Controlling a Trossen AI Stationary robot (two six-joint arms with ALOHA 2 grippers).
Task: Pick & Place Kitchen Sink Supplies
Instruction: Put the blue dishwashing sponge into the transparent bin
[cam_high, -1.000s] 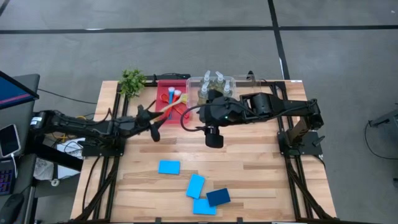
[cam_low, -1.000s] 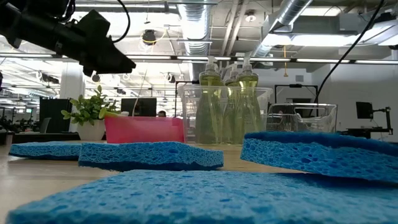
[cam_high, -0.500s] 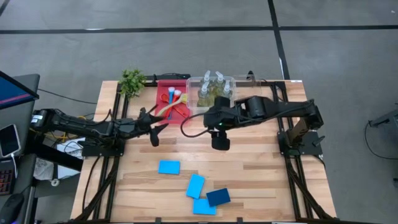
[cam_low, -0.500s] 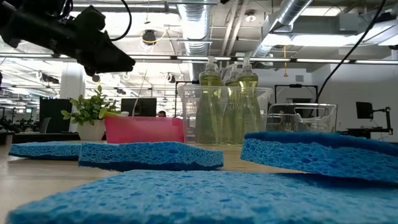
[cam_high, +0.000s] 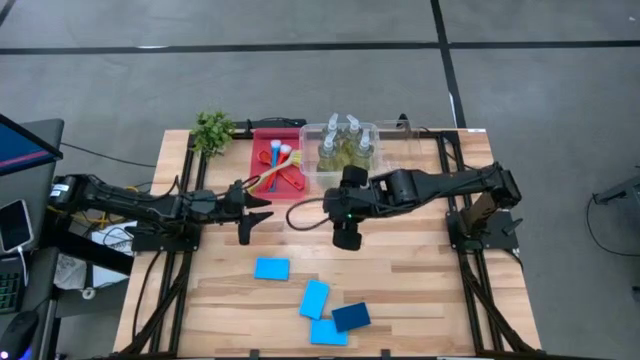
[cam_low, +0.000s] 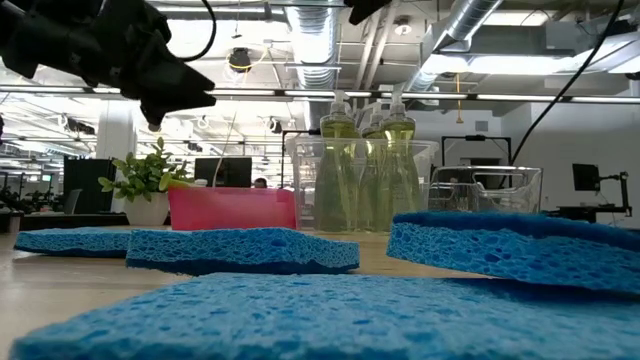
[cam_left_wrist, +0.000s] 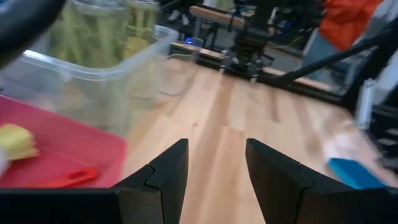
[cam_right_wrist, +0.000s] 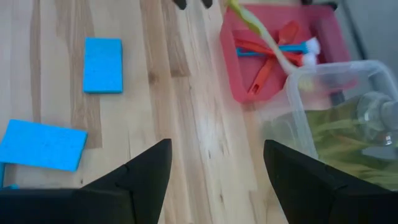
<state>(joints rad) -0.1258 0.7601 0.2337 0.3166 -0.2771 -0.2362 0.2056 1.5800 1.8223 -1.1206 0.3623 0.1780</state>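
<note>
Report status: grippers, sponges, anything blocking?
Left gripper open, empty, near red tray. Right gripper open, empty, mid-table. Four sponges loose. Nothing blocking.

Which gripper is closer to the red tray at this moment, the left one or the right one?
Left. The left gripper is open just in front of the red tray, near its front edge. The right gripper is open over bare table, farther out, in front of the clear bin of bottles.

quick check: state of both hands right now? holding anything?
Left hand: open, holding nothing, over bare table beside the red tray.
Right hand: open, holding nothing, over the table near the clear bin of bottles.
</note>
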